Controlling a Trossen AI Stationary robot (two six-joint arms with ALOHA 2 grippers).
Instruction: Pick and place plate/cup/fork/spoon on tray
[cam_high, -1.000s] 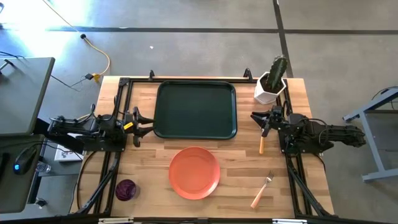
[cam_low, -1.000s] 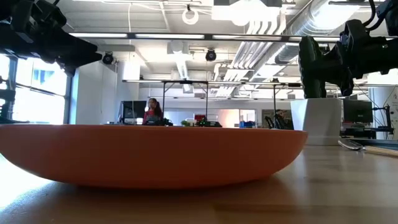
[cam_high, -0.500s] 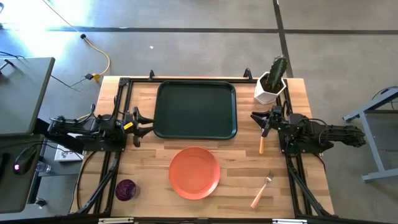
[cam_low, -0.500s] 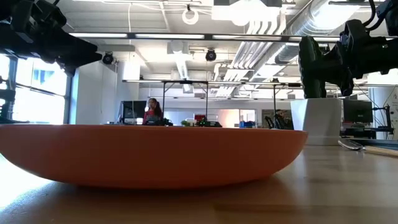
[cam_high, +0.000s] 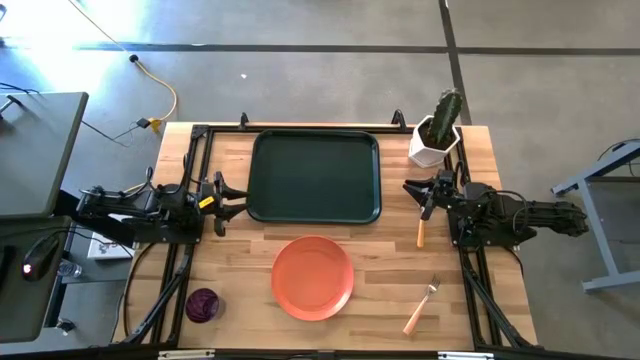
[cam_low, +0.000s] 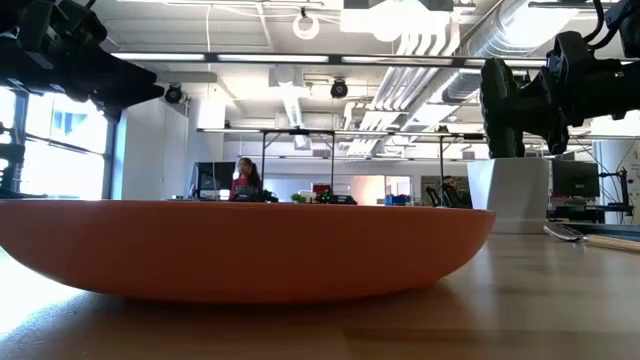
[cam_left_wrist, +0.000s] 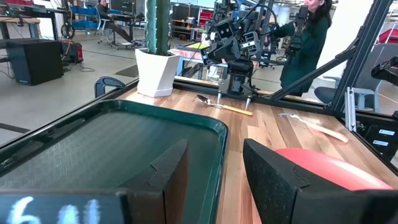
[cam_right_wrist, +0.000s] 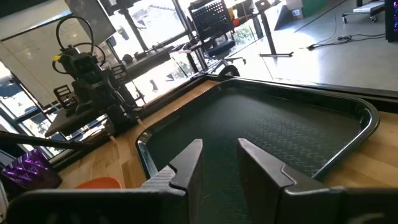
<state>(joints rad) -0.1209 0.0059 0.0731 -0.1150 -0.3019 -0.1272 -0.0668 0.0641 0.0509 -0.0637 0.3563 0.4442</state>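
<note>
One tray, one plate, one cup, one fork, one spoon, one potted cactus, two grippers.

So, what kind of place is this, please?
Probably a robotics lab or open workshop: exposed ceiling pipes, workbenches with equipment behind the table, and a person seated far back.

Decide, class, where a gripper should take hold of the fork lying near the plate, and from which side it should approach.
Grip the fork at the middle of its wooden handle, descending from straight above with fingers spanning its width. It lies flat and diagonal on the table, clear of the plate, so only a top approach fits.
</note>
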